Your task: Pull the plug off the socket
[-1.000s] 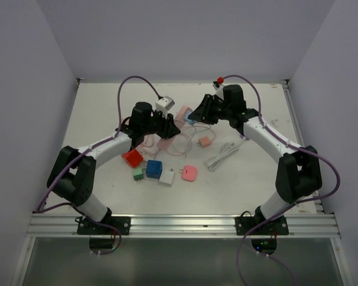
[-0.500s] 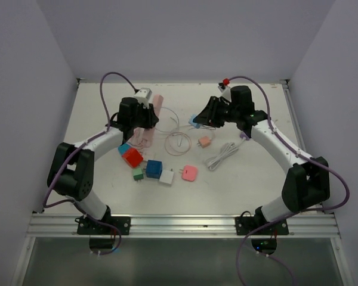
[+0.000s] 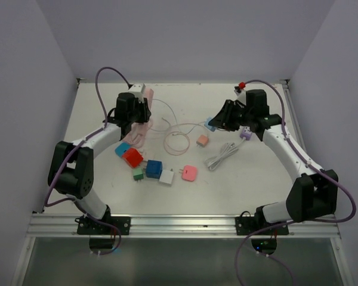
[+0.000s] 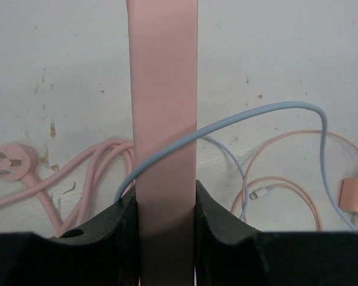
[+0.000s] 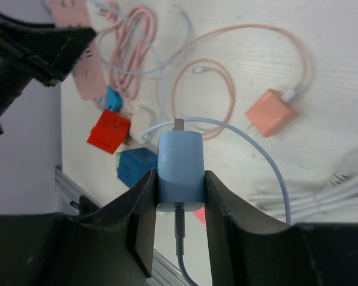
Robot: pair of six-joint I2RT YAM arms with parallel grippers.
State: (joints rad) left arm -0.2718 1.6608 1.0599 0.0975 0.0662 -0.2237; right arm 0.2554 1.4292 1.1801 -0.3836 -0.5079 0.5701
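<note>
Blue plug sits in the right jaws over the middle-right of the table, well apart from the pink socket strip, which the left jaws grip at the left rear. Between them lie loops of pink and pale blue cable. Nearer the front rest a peach charger, a white cable bundle, a red cube, a blue cube, a white cube and a pink adapter.

From the left wrist, the socket strip runs straight up the view, clamped between the two black fingers. A pale blue cable crosses in front of it. A pink cord ends in a plug lying on the table at the left, and the peach charger shows at the right edge.

From the right wrist, the jaws are closed on the blue plug, one finger on each side. Its blue cable leaves the near end and runs down between the fingers. Beyond lie the peach charger, the red cube and the blue cube, with the socket strip at the upper left.
</note>
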